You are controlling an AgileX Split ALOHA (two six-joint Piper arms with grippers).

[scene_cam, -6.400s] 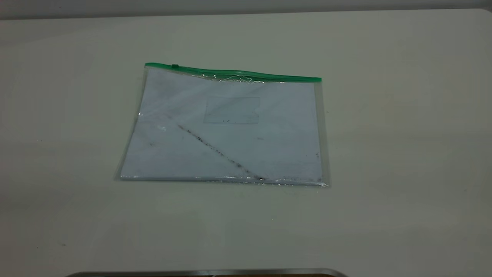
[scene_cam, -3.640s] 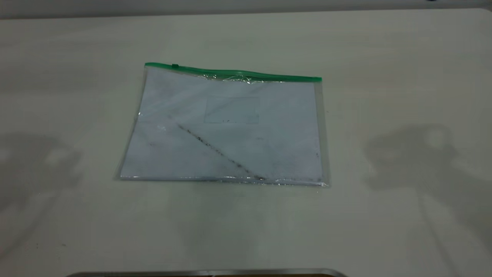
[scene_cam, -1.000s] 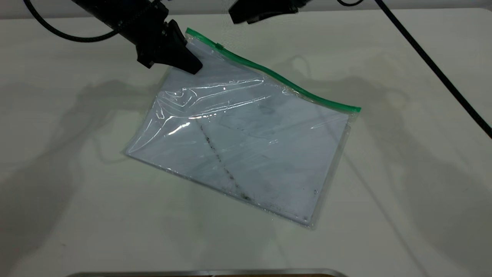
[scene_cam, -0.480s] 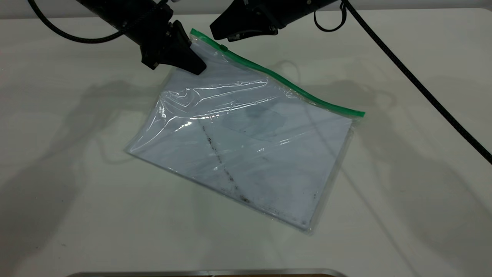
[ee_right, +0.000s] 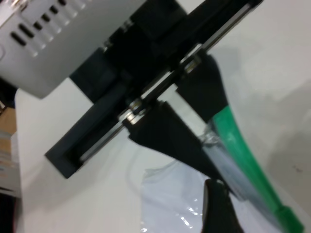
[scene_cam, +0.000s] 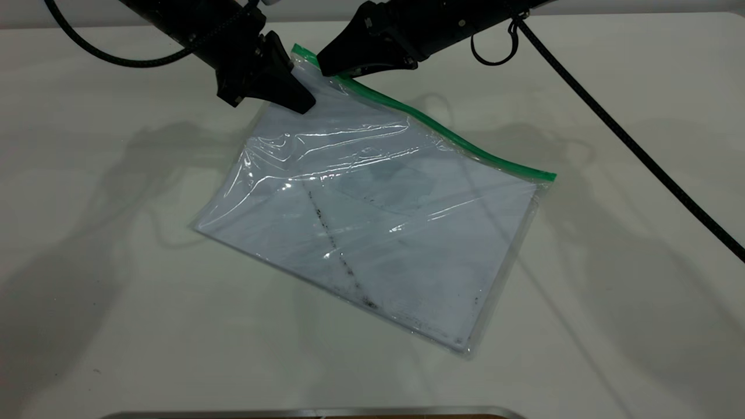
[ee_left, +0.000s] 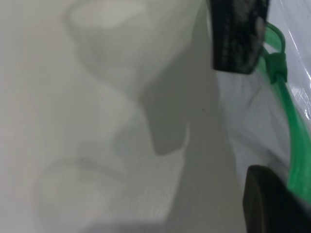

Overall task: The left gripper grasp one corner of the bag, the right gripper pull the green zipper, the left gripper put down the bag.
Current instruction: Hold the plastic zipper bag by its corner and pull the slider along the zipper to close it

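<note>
The bag (scene_cam: 396, 233) is a clear pouch holding a white sheet with a dark diagonal line. My left gripper (scene_cam: 300, 103) is shut on its far left corner and holds that corner up, while the near edge rests on the table. The green zipper (scene_cam: 465, 145) runs along the raised far edge. My right gripper (scene_cam: 325, 67) is open, with its tips at the zipper close beside the left gripper. The slider tab (ee_left: 278, 65) sits just by the right gripper's finger (ee_left: 238, 39) in the left wrist view. The right wrist view shows the slider (ee_right: 290, 219) beside my own finger (ee_right: 218, 208).
The white table (scene_cam: 611, 302) lies all round the bag. The right arm's black cable (scene_cam: 628, 139) runs above the table at the right. A metal edge (scene_cam: 314, 412) lies along the table's front.
The bag lay flat at first; the left gripper took its far left corner and lifted it. In the last second the right gripper came down to the zipper beside it.
</note>
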